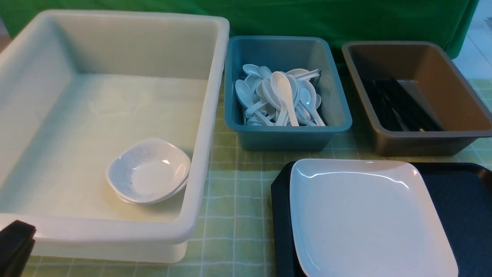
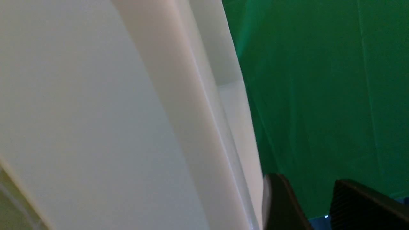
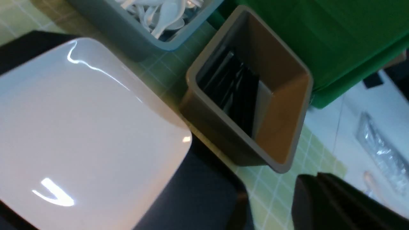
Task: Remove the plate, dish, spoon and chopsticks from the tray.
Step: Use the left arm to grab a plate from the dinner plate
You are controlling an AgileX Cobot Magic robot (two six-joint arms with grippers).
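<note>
Plate (image 1: 365, 215) on tray (image 1: 457, 204); chopsticks (image 1: 399, 105) in brown tub (image 1: 442, 73)

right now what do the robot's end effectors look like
Both are matte black. The left end effector has two flat, tapered fingers, with fine ribbing on one face. The right end effector shows only a dark, ridged edge. No cables or markings are visible.

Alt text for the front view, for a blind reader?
A large white plate sits on a dark tray, front right. Behind: a teal bin of white spoons, a brown bin of black chopsticks. Left, a white tub holds stacked dishes.
</note>
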